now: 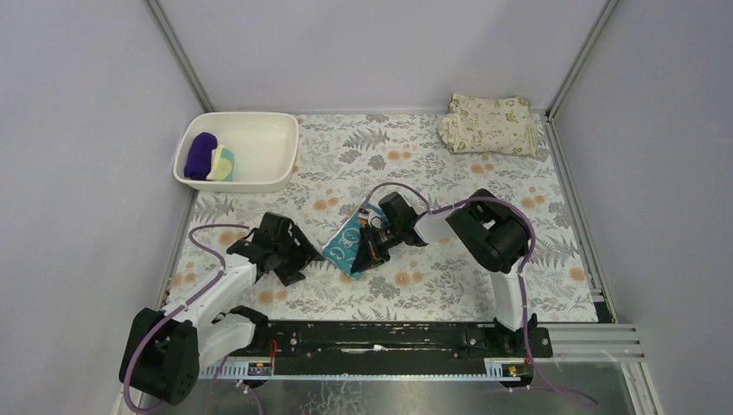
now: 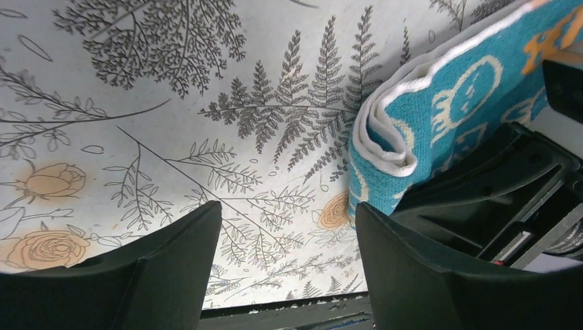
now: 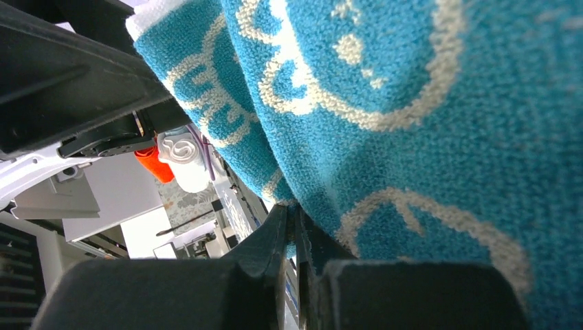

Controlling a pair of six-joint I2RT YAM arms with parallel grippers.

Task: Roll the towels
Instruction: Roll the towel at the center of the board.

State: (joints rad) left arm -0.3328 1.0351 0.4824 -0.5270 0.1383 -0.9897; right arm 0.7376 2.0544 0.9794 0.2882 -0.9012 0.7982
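Note:
The teal towel with white swirls (image 1: 348,245) lies partly rolled at the table's middle. My right gripper (image 1: 370,248) is shut on its edge; in the right wrist view the cloth (image 3: 412,124) fills the upper right of the frame and is pinched between the fingertips (image 3: 292,220). My left gripper (image 1: 298,259) is open and empty just left of the towel; its view shows the towel's folded end (image 2: 412,130) beside its right finger (image 2: 426,268). The dark purple towel (image 1: 200,156) and the pale yellow towel (image 1: 224,162) lie rolled in the white tub (image 1: 259,143).
A larger beige leaf-printed folded cloth (image 1: 488,124) lies at the back right. The white tub stands at the back left corner. The table has a floral cover (image 1: 449,277), with grey walls around and a black rail (image 1: 380,337) along the near edge.

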